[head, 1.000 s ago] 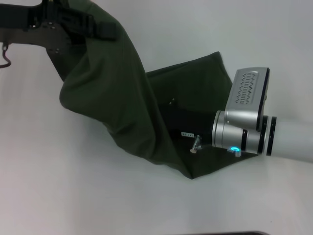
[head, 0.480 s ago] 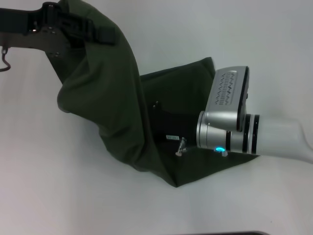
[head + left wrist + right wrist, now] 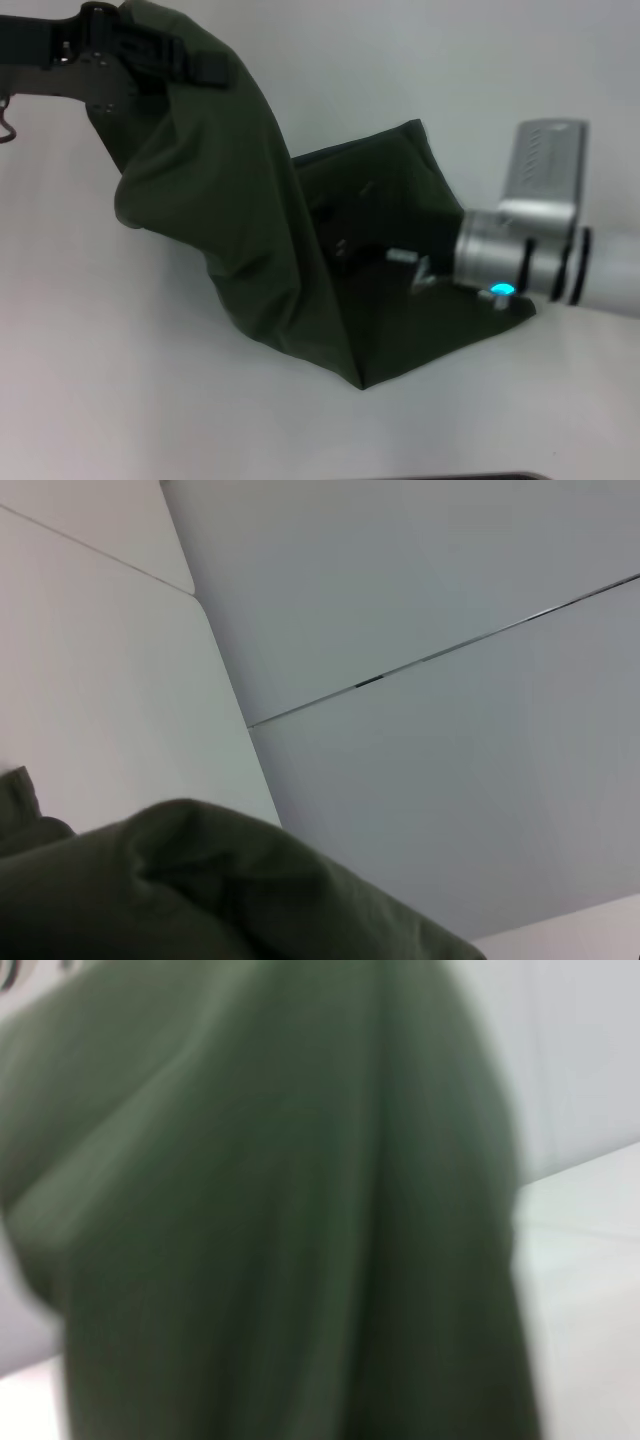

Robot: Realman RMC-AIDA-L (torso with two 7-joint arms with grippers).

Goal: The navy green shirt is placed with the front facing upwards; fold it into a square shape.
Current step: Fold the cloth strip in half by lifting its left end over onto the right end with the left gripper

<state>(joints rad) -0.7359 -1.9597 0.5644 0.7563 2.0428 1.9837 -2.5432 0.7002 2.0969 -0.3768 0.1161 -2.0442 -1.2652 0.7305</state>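
Head view: left hand (image 3: 150,60) at 10 o'clock stays clamped on an edge of the shirt (image 3: 230,220), holding it high; cloth drapes to the white tabletop (image 3: 150,420). Right hand (image 3: 425,275) at 3 o'clock has pulled back toward the right since a second ago; whether it is apart or together, cannot tell. Judgement: fold half-carried. Fabric matte, soft olive cotton, deep folds.

The left arm (image 3: 50,40) is black with screws; the right arm (image 3: 530,250) is silver and white, with black rings and a cyan light.
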